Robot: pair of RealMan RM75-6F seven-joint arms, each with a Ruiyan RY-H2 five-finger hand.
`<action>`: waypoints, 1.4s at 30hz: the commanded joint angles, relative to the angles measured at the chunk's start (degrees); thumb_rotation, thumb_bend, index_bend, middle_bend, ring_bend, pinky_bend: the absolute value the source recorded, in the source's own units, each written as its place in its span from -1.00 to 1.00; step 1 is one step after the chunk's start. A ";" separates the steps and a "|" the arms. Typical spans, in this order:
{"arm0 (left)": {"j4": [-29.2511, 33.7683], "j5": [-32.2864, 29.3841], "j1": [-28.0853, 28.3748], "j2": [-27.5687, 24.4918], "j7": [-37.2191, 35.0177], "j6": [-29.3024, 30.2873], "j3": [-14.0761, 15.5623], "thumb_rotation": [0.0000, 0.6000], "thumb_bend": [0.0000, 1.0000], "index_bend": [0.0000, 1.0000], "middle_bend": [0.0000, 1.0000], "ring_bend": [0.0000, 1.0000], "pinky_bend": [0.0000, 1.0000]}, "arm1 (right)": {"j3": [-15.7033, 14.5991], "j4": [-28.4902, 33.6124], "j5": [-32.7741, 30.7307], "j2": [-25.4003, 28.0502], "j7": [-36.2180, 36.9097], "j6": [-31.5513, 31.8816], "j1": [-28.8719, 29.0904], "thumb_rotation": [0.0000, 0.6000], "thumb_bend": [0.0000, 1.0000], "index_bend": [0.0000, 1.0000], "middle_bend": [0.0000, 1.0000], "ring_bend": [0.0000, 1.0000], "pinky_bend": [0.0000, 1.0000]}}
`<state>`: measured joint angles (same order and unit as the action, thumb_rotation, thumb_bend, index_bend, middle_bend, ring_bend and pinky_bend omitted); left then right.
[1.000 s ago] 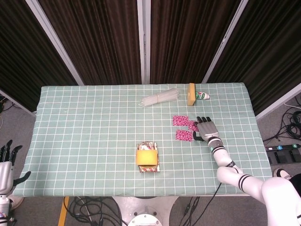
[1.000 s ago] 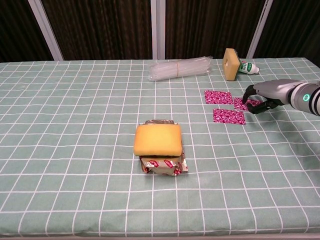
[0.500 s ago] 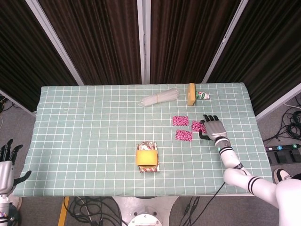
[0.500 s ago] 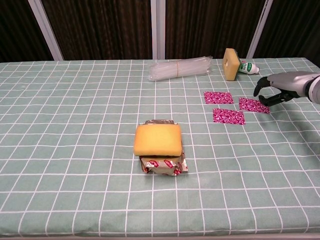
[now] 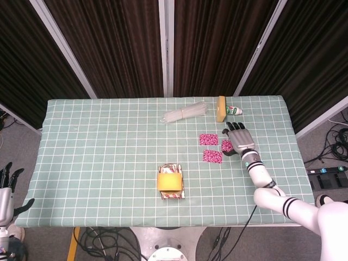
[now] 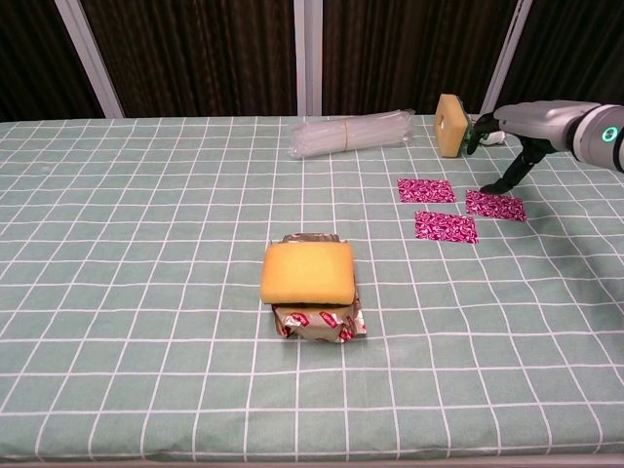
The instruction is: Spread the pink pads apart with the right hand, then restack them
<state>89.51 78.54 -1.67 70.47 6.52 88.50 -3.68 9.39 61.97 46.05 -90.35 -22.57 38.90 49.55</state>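
My right hand [image 6: 509, 136] hangs open and empty over the pink pads [image 6: 453, 208], fingers apart, one fingertip [image 6: 485, 189] down by the rightmost pad in the chest view, while the head view covers most of that pad with the hand and I can't tell whether it touches. The three pads lie flat and apart on the right of the checked cloth [image 5: 109, 152], well in from its right edge. My left hand [image 5: 6, 185] shows only in the head view, fingers spread, empty, cut off at the frame's bottom-left corner off the table.
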 commanded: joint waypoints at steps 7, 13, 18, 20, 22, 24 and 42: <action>0.11 -0.33 -0.52 -0.18 0.05 0.37 0.07 1.00 -0.59 -0.56 -0.82 -0.82 -0.75 | 1.57 -10.38 -5.69 -7.35 -3.73 -4.04 5.19 0.91 -0.68 -0.43 -0.92 -1.00 -1.00; 0.14 -0.55 -0.75 -0.17 0.10 0.32 0.15 1.00 -0.59 -0.56 -0.82 -0.81 -0.75 | 1.86 -17.01 -7.84 -12.02 -5.36 -6.91 7.89 0.92 -0.68 -0.41 -0.91 -1.00 -1.00; 0.20 -0.95 -0.79 -0.32 0.22 0.21 -0.06 1.00 -0.59 -0.56 -0.82 -0.82 -0.75 | 1.97 -22.09 -8.52 -15.74 -6.14 -8.48 9.26 0.93 -0.69 -0.41 -0.90 -1.00 -1.00; 0.22 -1.12 -0.76 -0.41 0.25 0.06 -0.14 1.00 -0.59 -0.56 -0.82 -0.82 -0.75 | 2.07 -24.03 -8.67 -16.97 -6.22 -9.11 9.58 0.91 -0.68 -0.41 -0.90 -1.00 -1.00; 0.25 -1.11 -0.73 -0.46 0.32 0.07 -0.20 1.00 -0.59 -0.56 -0.82 -0.82 -0.75 | 2.49 -26.55 -8.91 -18.49 -6.08 -9.88 10.00 0.90 -0.68 -0.40 -0.90 -1.00 -1.00; 0.27 -1.14 -0.79 -0.48 0.32 0.11 -0.19 1.00 -0.59 -0.56 -0.82 -0.82 -0.75 | 2.90 -29.09 -9.02 -19.94 -5.89 -10.87 10.41 0.91 -0.68 -0.39 -0.90 -1.00 -1.00; -0.08 -1.84 -1.16 -0.53 0.08 -0.27 -0.18 1.00 -0.59 -0.56 -0.82 -0.82 -0.75 | 5.81 -41.10 -4.41 -26.76 -3.32 -15.01 11.78 0.93 -0.68 -0.39 -0.89 -1.00 -1.00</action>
<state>89.44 76.70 -2.83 69.93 6.60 88.23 -3.87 15.04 21.03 41.41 -116.95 -26.08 23.96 61.34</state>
